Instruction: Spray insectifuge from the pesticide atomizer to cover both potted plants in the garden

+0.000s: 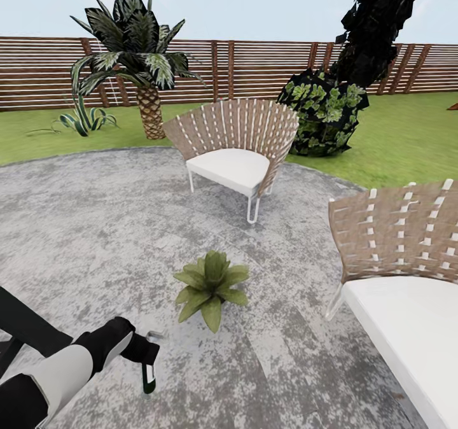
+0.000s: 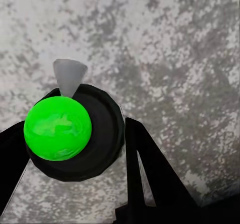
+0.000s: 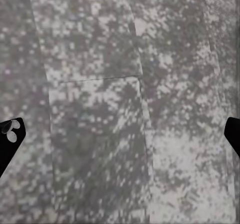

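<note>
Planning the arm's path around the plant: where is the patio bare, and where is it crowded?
Bare patio lies between the potted plant, the lawn edge and the far chair. Crowded on the right, where the near chair stands. The left gripper holds the atomizer near the plant.

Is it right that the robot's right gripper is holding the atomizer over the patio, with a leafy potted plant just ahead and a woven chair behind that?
Not quite: the left gripper holds the pesticide atomizer, as the head view shows. The rest stands: it hangs over the patio, with the potted plant just ahead and the woven chair beyond.
</note>
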You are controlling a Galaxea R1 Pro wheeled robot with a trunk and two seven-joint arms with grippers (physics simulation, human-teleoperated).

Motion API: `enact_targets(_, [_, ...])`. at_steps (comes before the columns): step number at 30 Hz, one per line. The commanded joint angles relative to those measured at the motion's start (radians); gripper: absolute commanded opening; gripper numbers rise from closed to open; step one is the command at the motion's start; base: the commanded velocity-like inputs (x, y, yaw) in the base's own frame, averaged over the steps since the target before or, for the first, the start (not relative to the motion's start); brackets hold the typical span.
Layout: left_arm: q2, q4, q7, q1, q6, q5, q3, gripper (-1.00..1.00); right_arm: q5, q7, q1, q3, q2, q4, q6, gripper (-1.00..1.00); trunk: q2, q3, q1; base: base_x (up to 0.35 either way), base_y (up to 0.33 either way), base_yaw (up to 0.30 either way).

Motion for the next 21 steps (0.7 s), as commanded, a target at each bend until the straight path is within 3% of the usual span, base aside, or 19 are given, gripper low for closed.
enact_targets(1, [0.005,-0.003,-0.002,-0.001,0.004,0.002,-0.005,-1.0,0.011,-0.004,-0.001,-0.008,0.0,0.001,-0.003,1.0,0.0,-0.001,0.0,0.007,-0.003,0.0])
enact_targets(4, [0.01,-0.004,-0.023,-0.004,0.005,-0.007,-0.01,-1.0,0.011,-0.004,-0.001,-0.008,-0.001,0.001,-0.003,1.0,0.0,-0.001,0.0,0.003,-0.001,0.0])
enact_targets(6, [0.018,-0.004,-0.089,-0.008,0.005,-0.059,-0.01,-1.0,0.012,-0.004,-0.001,-0.008,-0.001,0.001,-0.003,1.0,0.0,-0.001,0.0,0.0,0.0,0.0])
enact_targets(7, [0.03,-0.003,-0.183,-0.031,0.008,-0.134,-0.01,-1.0,0.012,-0.004,-0.001,-0.008,-0.001,0.001,-0.003,1.0,0.0,-0.001,0.0,0.0,0.0,0.0])
enact_targets(8, [0.039,-0.001,-0.381,-0.075,0.051,-0.293,-0.009,-1.0,0.012,-0.004,-0.001,-0.006,-0.001,0.001,-0.003,1.0,0.0,-0.001,0.0,0.0,0.0,0.0])
enact_targets(9, [0.038,-0.003,-0.442,-0.112,0.104,-0.371,-0.007,-1.0,0.013,-0.004,-0.001,-0.006,-0.001,0.001,-0.002,1.0,0.0,-0.001,0.0,0.0,0.0,0.0])
enact_targets(10, [0.034,-0.003,-0.458,-0.147,0.136,-0.388,-0.007,-1.0,0.014,-0.004,-0.001,-0.006,-0.001,0.002,-0.002,1.0,0.0,-0.001,0.0,0.0,0.0,0.0])
enact_targets(12, [0.028,-0.006,-0.464,-0.155,0.179,-0.39,-0.009,-1.0,0.015,-0.004,0.0,-0.006,-0.002,0.003,-0.001,1.0,0.0,-0.001,0.0,0.048,0.0,0.0])
enact_targets(15, [0.035,-0.114,-0.47,-0.165,0.25,-0.391,-0.011,-1.0,0.015,-0.004,0.001,-0.007,-0.005,0.004,0.001,1.0,0.0,-0.001,0.0,0.273,0.0,0.0])
enact_targets(19, [0.038,-0.175,-0.479,-0.168,0.28,-0.399,-0.011,-1.0,0.014,-0.004,0.003,-0.006,-0.004,0.004,0.001,1.0,0.0,-0.001,0.0,0.329,0.0,0.0])
enact_targets(21, [0.038,-0.178,-0.537,-0.169,0.282,-0.429,-0.011,-1.0,0.015,-0.004,0.003,-0.006,-0.005,0.004,0.001,1.0,0.0,-0.001,0.0,0.288,0.0,0.0])
